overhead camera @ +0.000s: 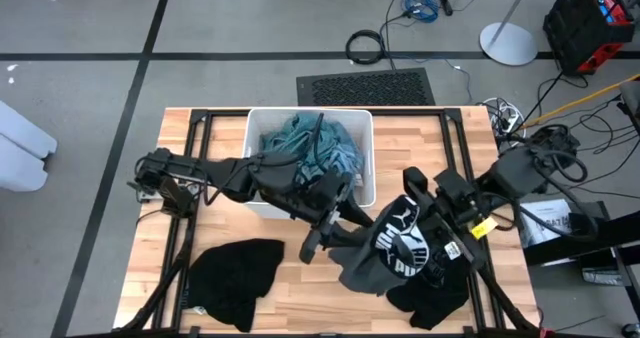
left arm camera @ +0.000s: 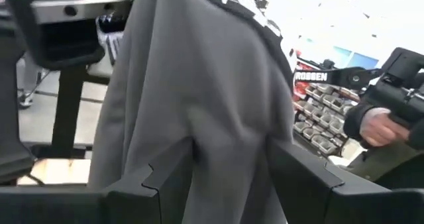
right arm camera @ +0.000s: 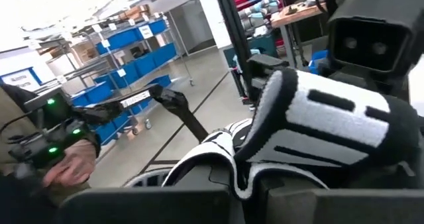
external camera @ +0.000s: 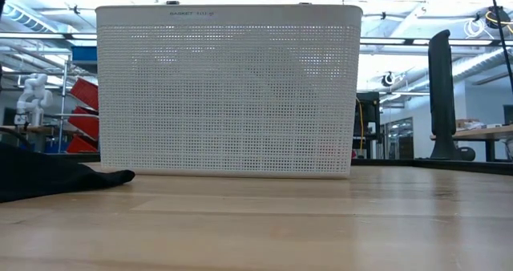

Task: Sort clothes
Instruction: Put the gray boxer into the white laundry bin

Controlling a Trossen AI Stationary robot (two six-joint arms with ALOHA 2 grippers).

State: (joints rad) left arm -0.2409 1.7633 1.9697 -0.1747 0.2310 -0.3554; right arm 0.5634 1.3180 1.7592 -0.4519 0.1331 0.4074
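Left fingers (left arm camera: 218, 177): part open around a fold of the grey sweatshirt (left arm camera: 192, 85), with fabric bunched between them. The cloth hangs in a long drape above and beyond the fingers.

Right fingers (right arm camera: 265, 184): clenched tight on the printed black-and-white part of the same garment (right arm camera: 318, 128), which is rolled into a thick wad directly ahead of them.

From overhead, both arms meet over the right half of the surface (overhead camera: 300, 288). The left fingers (overhead camera: 322, 240) are open around the garment's near edge and the right fingers (overhead camera: 447, 240) hold its far side. The sweatshirt (overhead camera: 395, 248) hangs from the right fingers alone, and its lower part is in the air above the wood.

Risks, in my judgement:
- Only the right fingers hold the garment so far. If the arms draw apart before the left fingers close, the fold there is likely to slip out.
- The right grip is on a thin layer, not the rolled wad; it may release under load.
- If lowered, the trailing hem could drag on the surface and catch the black garment (overhead camera: 425, 300) lying beneath it, pulling two items together.

Farther from the fingers, a second black garment (overhead camera: 235, 278) lies alone toward the left. The white bin (overhead camera: 365, 158) behind holds teal clothes (overhead camera: 305, 143); one arm link reaches across its rim, so a lift could snag there.
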